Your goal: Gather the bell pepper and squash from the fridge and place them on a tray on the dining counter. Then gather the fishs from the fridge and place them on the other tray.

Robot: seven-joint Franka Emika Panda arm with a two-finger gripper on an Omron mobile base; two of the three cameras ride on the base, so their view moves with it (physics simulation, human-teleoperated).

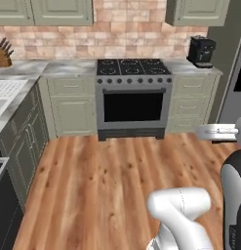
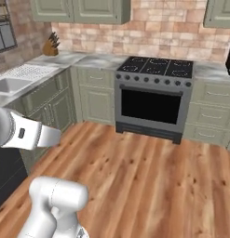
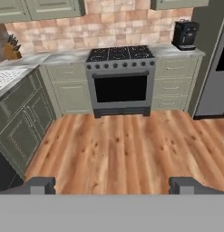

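My gripper [image 3: 112, 186] is open; its two dark fingertips [image 3: 41, 185] stand wide apart with nothing between them, and it hangs above the wooden floor, facing the stove. The grey fridge [image 3: 212, 77] shows as a strip at the right edge of the hand view, and in the left base view the fridge [image 1: 236, 73] is also at the right edge. The bell pepper, the squash, the fishs, the trays and the dining counter are out of view.
A steel stove [image 1: 133, 95] stands straight ahead between pale green cabinets. A black coffee machine [image 1: 201, 50] sits on the worktop beside the fridge. A knife block [image 1: 2, 53] and sink [image 2: 11, 83] are on the left counter. The wooden floor [image 1: 117, 171] lies open ahead.
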